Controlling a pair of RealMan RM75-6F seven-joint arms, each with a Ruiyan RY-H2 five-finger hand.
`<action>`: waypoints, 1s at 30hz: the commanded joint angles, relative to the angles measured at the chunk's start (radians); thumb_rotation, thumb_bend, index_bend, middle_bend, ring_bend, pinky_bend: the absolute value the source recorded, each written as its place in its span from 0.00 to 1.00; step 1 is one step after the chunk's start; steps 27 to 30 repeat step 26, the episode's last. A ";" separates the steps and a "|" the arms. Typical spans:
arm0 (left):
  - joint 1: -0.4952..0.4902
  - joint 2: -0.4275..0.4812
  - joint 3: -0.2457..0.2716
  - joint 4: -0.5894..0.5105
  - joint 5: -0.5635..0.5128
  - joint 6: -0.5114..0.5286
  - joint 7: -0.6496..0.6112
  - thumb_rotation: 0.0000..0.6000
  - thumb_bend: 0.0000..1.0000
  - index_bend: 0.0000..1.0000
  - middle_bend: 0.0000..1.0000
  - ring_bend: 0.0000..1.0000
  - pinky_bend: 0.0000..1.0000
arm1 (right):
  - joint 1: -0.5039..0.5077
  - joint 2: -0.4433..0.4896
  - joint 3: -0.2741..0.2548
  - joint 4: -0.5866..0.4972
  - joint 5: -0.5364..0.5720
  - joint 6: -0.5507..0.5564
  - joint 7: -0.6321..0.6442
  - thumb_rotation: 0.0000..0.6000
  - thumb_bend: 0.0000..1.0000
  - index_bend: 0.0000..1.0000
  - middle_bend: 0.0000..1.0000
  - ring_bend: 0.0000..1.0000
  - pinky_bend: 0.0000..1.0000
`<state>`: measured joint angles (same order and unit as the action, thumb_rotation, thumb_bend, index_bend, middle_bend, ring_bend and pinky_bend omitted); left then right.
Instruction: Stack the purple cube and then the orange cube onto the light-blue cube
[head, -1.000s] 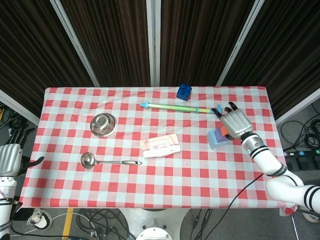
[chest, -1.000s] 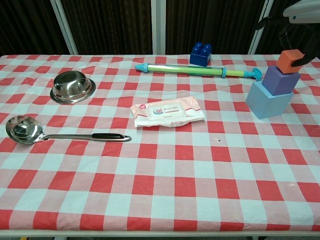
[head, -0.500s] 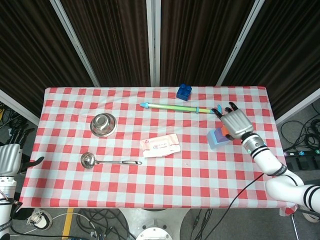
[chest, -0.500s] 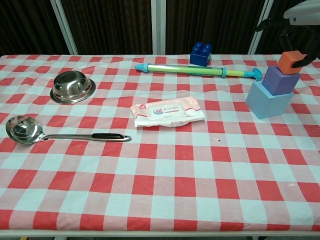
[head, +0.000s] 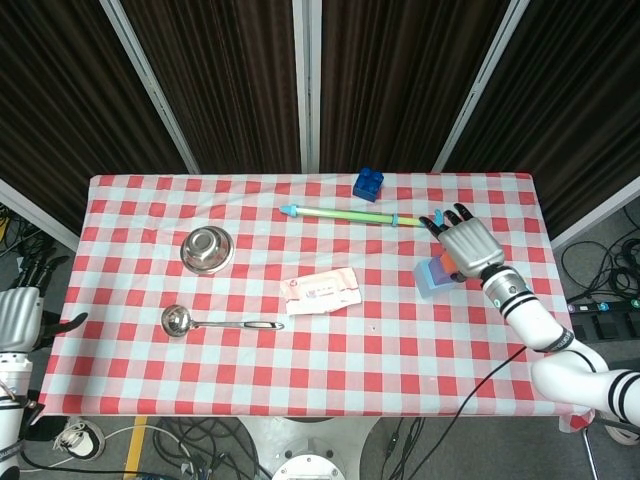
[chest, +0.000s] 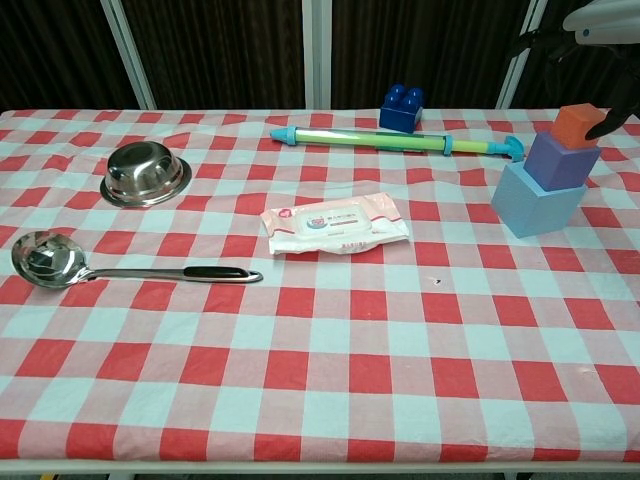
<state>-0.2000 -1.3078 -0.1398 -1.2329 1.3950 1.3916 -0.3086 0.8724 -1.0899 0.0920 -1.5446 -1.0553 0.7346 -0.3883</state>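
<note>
The small orange cube (chest: 577, 124) sits atop the purple cube (chest: 558, 160), which rests on the larger light-blue cube (chest: 535, 201), at about three o'clock on the red-and-white checked tablecloth (chest: 330, 340). The right hand (head: 466, 243) hovers over the stack, fingers apart around the orange cube; whether they touch it I cannot tell. The left hand (head: 20, 318) hangs off the table at nine o'clock, fingers apart. At ten o'clock from the stack lies a green and blue tube (chest: 390, 139).
</note>
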 joint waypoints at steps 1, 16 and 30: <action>0.000 0.001 0.000 0.000 0.001 0.001 0.000 1.00 0.06 0.22 0.20 0.14 0.31 | -0.011 0.027 0.018 -0.037 -0.019 0.032 0.026 1.00 0.01 0.00 0.33 0.07 0.05; -0.001 0.006 0.007 -0.020 0.022 0.013 -0.001 1.00 0.06 0.22 0.20 0.14 0.31 | -0.431 0.091 -0.073 -0.180 -0.429 0.696 0.133 1.00 0.02 0.00 0.15 0.00 0.03; -0.020 0.000 0.011 -0.032 0.027 -0.013 0.026 1.00 0.06 0.22 0.20 0.14 0.31 | -0.642 -0.117 -0.121 0.004 -0.459 0.893 0.251 1.00 0.06 0.00 0.12 0.00 0.00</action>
